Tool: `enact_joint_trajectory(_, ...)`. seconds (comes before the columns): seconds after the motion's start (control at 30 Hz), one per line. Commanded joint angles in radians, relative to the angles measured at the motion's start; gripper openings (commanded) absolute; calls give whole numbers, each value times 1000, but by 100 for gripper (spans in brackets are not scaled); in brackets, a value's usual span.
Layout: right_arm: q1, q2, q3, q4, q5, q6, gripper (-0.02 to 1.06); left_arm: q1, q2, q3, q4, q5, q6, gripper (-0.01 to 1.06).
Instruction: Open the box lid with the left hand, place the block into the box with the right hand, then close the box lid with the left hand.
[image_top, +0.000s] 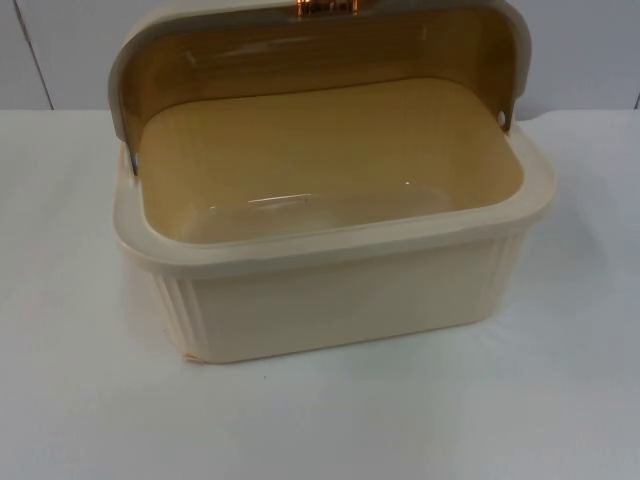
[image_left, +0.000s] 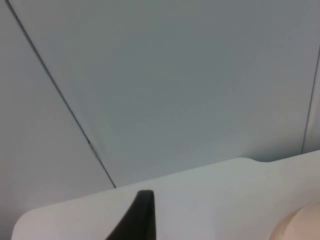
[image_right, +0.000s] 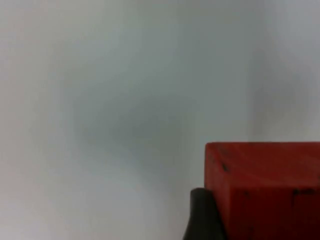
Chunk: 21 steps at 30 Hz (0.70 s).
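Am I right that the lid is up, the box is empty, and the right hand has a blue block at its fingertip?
Not quite: the block is red, not blue, as the right wrist view shows it beside that hand's black fingertip. The rest stands: in the top view the lid is swung up and back, and the cream box is empty inside.

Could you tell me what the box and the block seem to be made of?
The box looks like glossy cream plastic: ribbed moulded walls, light glinting on its floor. Its raised lid seems opaque cream plastic. The block is matte red with dark scuffs, perhaps painted wood or foam.
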Motion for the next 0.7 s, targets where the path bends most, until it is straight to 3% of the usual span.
enact_joint_trajectory(0.0, -6, -77, -94, 25, 39, 6, 0, -3, 1, 6, 5, -10, -8, 105)
enact_joint_trajectory(0.2, -6, -149, -238, 27, 100, -12, 0, -3, -3, 6, 5, -21, -8, 105)
enact_joint_trajectory(0.3, -6, -193, -362, 89, 169, -93, 0, -3, -3, 6, 5, -29, -8, 105)
enact_joint_trajectory(0.43, 0, -230, -436, 174, 192, -145, 0, -3, -3, 6, 5, -33, -8, 105)
enact_joint_trajectory(0.6, 55, -270, -502, 180, 207, -182, 0, -3, -3, 6, 5, -33, -8, 105)
enact_joint_trajectory(0.67, 127, -290, -539, 180, 207, -202, 0, -3, -3, 6, 5, -31, -8, 105)
